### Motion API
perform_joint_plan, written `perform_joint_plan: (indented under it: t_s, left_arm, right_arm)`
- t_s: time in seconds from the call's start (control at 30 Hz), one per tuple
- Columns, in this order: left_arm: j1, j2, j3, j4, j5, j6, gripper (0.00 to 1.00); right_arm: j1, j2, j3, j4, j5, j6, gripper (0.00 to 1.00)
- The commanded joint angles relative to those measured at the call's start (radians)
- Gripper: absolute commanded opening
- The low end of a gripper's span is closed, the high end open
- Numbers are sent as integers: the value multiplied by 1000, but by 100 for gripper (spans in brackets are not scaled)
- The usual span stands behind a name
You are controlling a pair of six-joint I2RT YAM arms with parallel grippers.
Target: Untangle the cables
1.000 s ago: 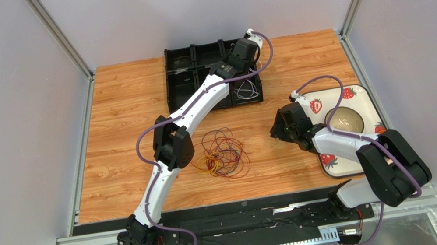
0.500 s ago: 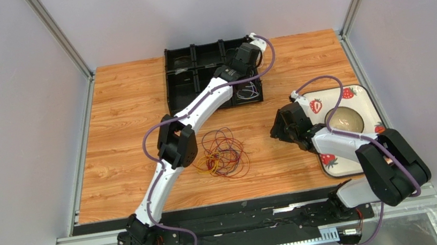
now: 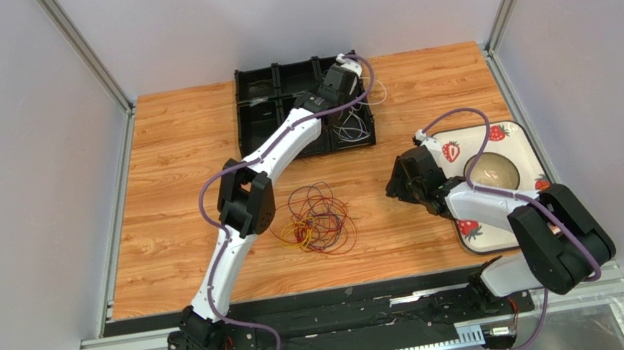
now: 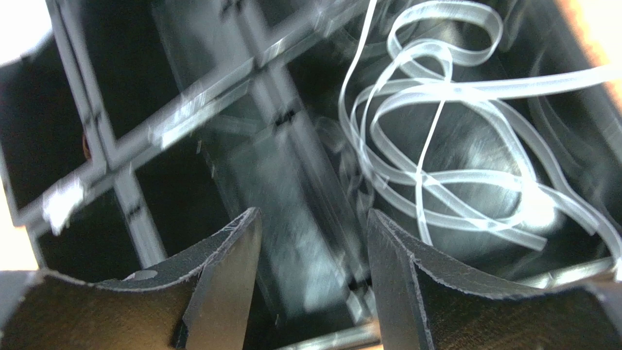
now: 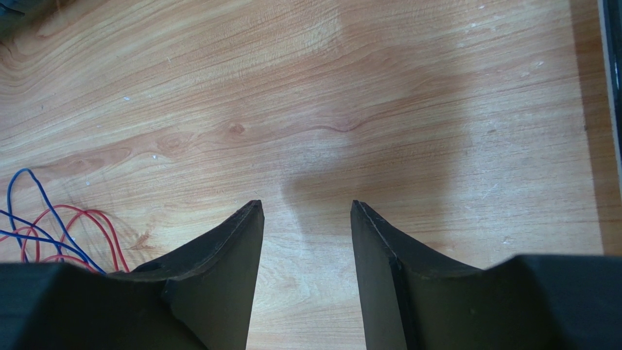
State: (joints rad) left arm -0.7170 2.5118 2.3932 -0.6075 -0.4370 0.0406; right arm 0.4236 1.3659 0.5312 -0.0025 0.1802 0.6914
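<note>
A tangle of thin red, yellow, blue and dark purple cables (image 3: 319, 219) lies on the wooden table between the two arms. A white cable (image 4: 438, 146) lies looped in the front right compartment of a black divided tray (image 3: 254, 77). My left gripper (image 4: 312, 222) hovers open over that tray, just left of the white loops, with nothing between its fingers. My right gripper (image 5: 306, 208) stands open over bare wood to the right of the tangle. Only the blue and red cable ends (image 5: 44, 233) show at its lower left.
A square plate (image 3: 519, 136) with a strawberry pattern sits at the right edge of the table, holding a round pale object (image 3: 491, 170). The tray's dividers (image 4: 270, 80) lie right under the left fingers. Metal frame posts and grey walls close in the table.
The left wrist has come down over the tray, and its jaws have opened with the white cable lying in the compartment. The right arm and the tangle have not moved.
</note>
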Motion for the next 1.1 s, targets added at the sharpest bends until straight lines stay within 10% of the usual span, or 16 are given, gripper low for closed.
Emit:
perform_joint_plan:
  t_s: [0.0,0.47,0.83,1.07]
  left_arm:
    - [-1,-229,-106,-34,-3,-76,64]
    - [37,-1005,-1060,247,90,-292,64]
    - [44,-1430,-1771,573,207,-464,59]
    - [45,-1567,-1921,680,236,-444,57]
  right_arm:
    - [-3,-22,23,38,-2,-3,51]
    - [-94,-131,274,-163,-91,-56,61]
    - [-328,355,698,-191,-418,60,61]
    - [-347,570,867,-188,-433,105,60]
